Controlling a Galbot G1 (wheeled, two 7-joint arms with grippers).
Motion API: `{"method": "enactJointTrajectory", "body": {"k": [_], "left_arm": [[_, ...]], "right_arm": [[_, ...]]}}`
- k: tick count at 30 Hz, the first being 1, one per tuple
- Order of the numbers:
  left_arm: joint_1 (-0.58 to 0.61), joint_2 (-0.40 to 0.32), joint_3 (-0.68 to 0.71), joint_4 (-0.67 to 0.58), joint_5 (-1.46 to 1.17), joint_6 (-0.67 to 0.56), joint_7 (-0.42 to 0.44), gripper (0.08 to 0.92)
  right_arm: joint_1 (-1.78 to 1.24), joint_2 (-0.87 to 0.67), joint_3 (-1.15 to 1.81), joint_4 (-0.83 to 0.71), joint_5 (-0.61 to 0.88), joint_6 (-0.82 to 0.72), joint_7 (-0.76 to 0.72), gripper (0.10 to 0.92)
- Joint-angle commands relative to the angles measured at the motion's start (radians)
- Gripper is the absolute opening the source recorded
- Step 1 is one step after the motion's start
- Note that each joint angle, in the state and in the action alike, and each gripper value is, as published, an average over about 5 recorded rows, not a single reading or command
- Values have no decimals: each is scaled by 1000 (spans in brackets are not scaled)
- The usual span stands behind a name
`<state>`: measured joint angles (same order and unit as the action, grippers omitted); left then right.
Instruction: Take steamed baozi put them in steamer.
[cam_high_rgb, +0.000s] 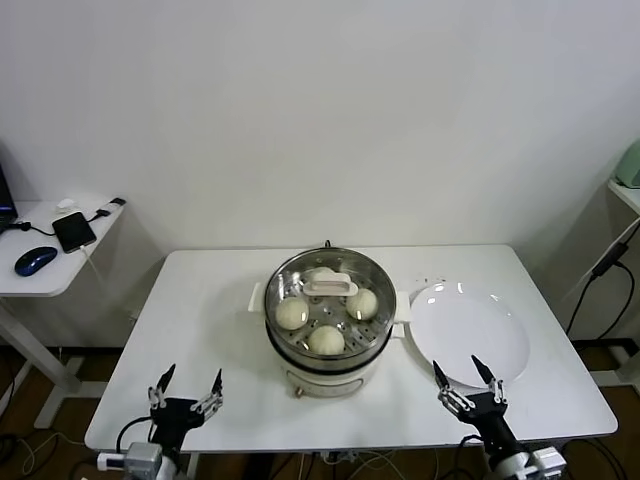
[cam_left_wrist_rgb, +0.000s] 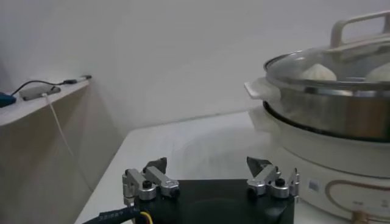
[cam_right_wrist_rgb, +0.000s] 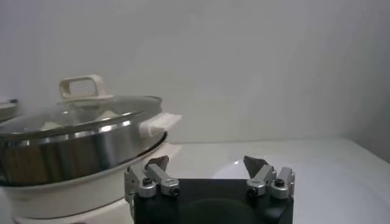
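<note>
Three buns (cam_high_rgb: 327, 339) sit inside the steamer (cam_high_rgb: 322, 375) at the middle of the counter (cam_high_rgb: 210, 300), under its glass lid (cam_high_rgb: 288, 272), with a white plate (cam_high_rgb: 470, 335) just beside it on my right. I see my left gripper (cam_high_rgb: 186, 392) and right gripper (cam_high_rgb: 468, 383) parked at the near edge, both spread wide and holding nothing.

Left gripper (cam_left_wrist_rgb: 208, 171) held low over white table (cam_left_wrist_rgb: 189, 143), jaws spread wide and empty, beside shiny stainless-steel steamer (cam_left_wrist_rgb: 332, 106), cream-white baozi buns (cam_left_wrist_rgb: 317, 72) seen under round glass lid (cam_left_wrist_rgb: 329, 61).
</note>
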<state>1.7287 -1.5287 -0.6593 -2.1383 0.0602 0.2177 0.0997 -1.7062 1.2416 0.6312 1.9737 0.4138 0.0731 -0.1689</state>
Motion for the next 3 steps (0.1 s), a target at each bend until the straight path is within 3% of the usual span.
{"method": "enactJointTrajectory", "body": {"k": [1,3], "left_arm": [[55,5,-9,-36,-43,8,0,823],[57,4,-9,-40,-43,8,0,823]], "right_arm": [[-48,-36,12,34,-5,0,1,823],[-53,-45,18,37,-3,-2,3,823]]}}
